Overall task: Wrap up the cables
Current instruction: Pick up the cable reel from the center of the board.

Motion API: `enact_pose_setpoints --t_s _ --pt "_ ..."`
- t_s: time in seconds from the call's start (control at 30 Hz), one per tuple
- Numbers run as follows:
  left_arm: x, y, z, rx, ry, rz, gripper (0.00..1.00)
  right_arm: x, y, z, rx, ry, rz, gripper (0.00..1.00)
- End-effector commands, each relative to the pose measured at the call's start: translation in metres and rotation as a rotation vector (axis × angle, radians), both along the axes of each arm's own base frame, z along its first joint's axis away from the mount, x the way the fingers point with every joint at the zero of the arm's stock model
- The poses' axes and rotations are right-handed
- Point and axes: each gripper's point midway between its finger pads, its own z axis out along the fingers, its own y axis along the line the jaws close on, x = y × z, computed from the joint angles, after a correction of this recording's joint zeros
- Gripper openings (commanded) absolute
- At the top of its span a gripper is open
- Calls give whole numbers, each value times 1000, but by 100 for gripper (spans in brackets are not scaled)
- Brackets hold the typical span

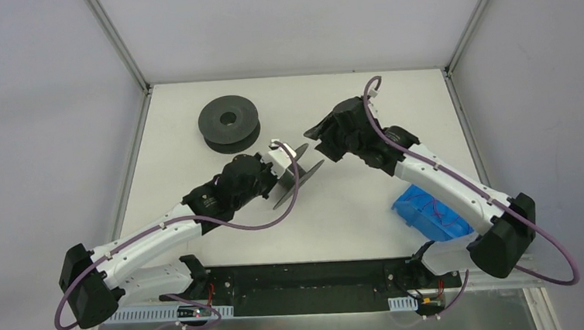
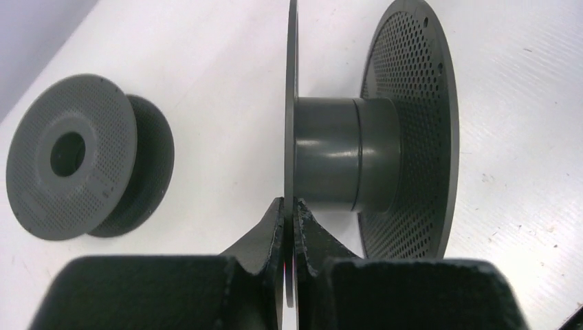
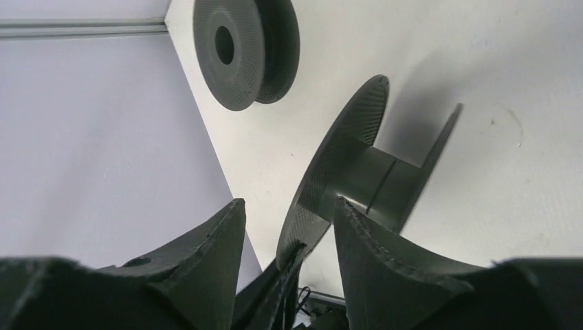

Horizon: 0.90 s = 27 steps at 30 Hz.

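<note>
Here we have our left claw [image 2: 289,220] clamped on one flange of the empty spool [image 2: 344,161], holding it on edge at mid-worktop [image 1: 354,207] so its hub is bare for winding, while our right claw [image 3: 289,203] hangs apart near it and the cables [image 1: 438,211] lie in the blue bin [image 1: 410,207], near right.

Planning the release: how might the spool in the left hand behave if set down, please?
The spool would probably roll: round flanges, held on edge. It looks rigid, light; the thin flange in the left hand may slip.

Top view high, looking down over table [image 1: 355,223]; wrist views close, low, both on one spool [image 2: 344,165]
</note>
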Motion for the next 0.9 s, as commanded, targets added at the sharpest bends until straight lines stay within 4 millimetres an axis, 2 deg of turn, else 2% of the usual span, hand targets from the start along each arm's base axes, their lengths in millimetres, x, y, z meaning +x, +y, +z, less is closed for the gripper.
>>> enact_pose_setpoints --t_s 0.0,0.1,0.3,0.4,0.53,0.7,0.87 --pt "14 8 20 -26 6 132 0 -4 -25 47 -41 -212 27 54" --pt "17 15 22 -25 67 209 0 -8 -56 47 -144 -263 -14 54" --pt "22 37 32 -122 184 360 0 -24 -146 28 -360 -225 -191 54" --pt "28 44 35 -219 277 392 0 -39 -192 12 -439 -143 -284 54" --pt "31 50 28 -209 291 420 0 -68 -247 -17 -524 14 -394 51" --pt "30 63 27 -183 268 465 0 -104 -283 -49 -572 189 -464 48" --pt "30 71 31 -180 238 484 0 -127 -298 -86 -581 384 -517 48"
